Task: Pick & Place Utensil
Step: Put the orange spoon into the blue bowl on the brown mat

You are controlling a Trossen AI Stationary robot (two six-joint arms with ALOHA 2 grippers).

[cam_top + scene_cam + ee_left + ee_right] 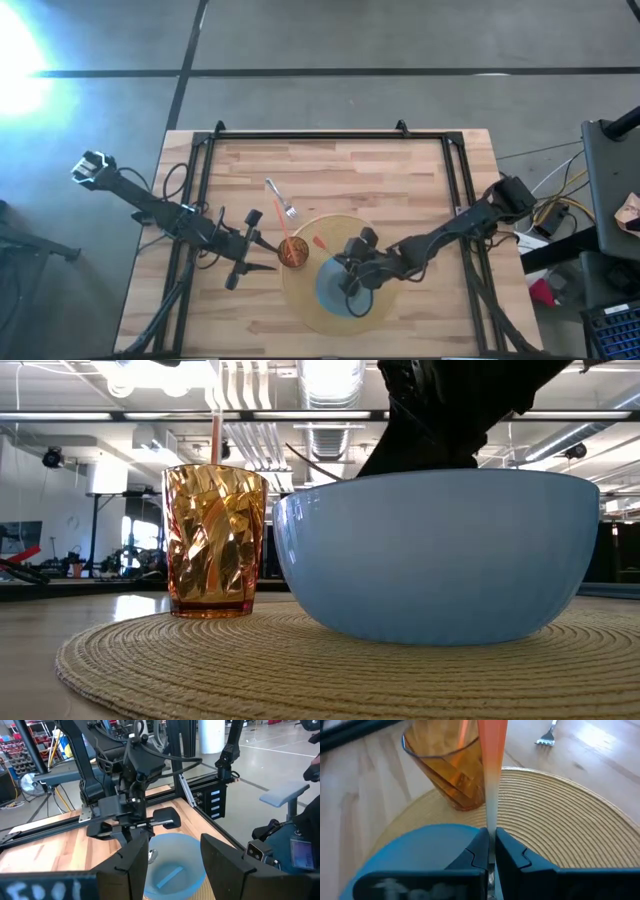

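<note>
A spoon with an orange handle is in my right gripper, which is shut on it above the blue bowl. The bowl and an amber ribbed cup stand on a round woven placemat. In the left wrist view, the spoon's metal head hangs at the bowl's rim. My left gripper is open, level beside the cup on the table's left side, pointing at the bowl and touching nothing. A silver fork lies flat on the wood beyond the mat. My right gripper pinches the spoon between its two fingers on the pale shaft below the orange handle, with the fingers lying across it. The spoon is lifted clear. Its handle slants toward the cup and its head hangs down at the bowl.
A black frame rail runs along the table's far edge and down both sides. Bare wood lies between the mat and the far rail. Cables hang off the right side.
</note>
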